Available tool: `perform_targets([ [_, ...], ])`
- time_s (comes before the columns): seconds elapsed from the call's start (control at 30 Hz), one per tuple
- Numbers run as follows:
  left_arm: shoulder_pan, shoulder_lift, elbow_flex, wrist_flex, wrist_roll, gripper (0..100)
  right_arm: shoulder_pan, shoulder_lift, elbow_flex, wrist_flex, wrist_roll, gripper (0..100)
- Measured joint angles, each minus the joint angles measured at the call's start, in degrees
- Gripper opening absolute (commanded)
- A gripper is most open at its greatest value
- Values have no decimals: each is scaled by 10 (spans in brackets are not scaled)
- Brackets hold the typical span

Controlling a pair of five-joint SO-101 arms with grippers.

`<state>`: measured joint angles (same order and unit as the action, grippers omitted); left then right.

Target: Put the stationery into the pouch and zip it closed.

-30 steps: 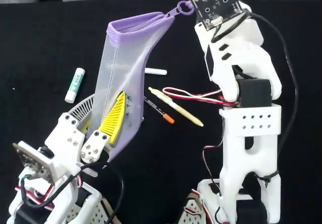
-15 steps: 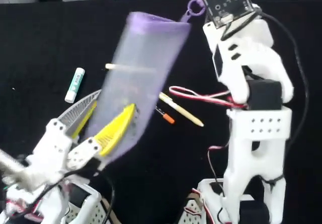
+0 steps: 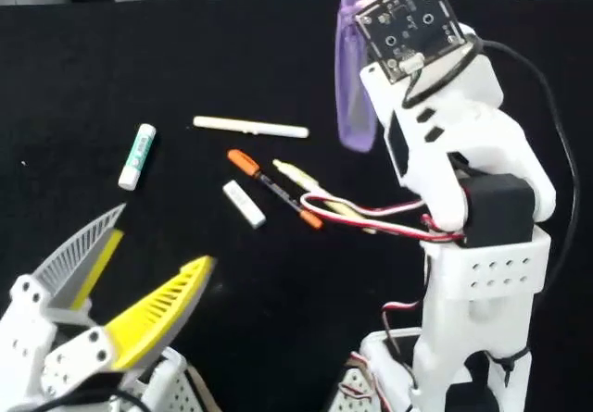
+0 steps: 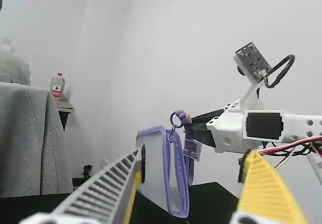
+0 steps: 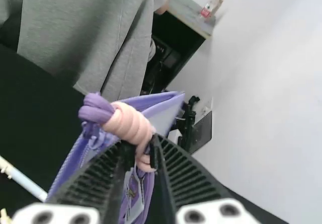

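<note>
Dangling limp and light, pouch (image 3: 350,106) pinched by its zip loop (image 5: 121,118) in right gripper (image 5: 141,146); left gripper (image 3: 165,237) gapes, so grab the rim (image 4: 153,132)

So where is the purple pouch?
In the high view the purple pouch hangs from the right pincer, up above the table's far edge.

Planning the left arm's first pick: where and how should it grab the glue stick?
Grip the glue stick mid-body, from straight above, jaws across its width. It lies flat on the table, apart from the other items, so both long sides look free. The open left gripper is nearest.
</note>
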<state>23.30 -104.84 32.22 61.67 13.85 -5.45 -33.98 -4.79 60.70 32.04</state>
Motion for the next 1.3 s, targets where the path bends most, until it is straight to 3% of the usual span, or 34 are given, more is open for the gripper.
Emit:
perform_targets([
  [0.17,-70,-1,3,47,5,316,14,0,0,31,0,11],
  [0.3,-151,-1,92,54,14,318,20,0,3,33,-18,11],
  [0.47,-237,0,250,14,24,317,20,-21,32,33,-49,11],
  [0.63,-300,3,404,-84,25,315,20,-22,55,33,-62,11],
  [1.0,-309,10,633,-321,25,314,78,-58,63,56,-63,11],
  [1.17,-309,8,635,-339,25,318,97,-95,63,58,-63,11],
  [1.3,-246,8,635,-292,7,315,98,-108,63,71,-63,11],
])
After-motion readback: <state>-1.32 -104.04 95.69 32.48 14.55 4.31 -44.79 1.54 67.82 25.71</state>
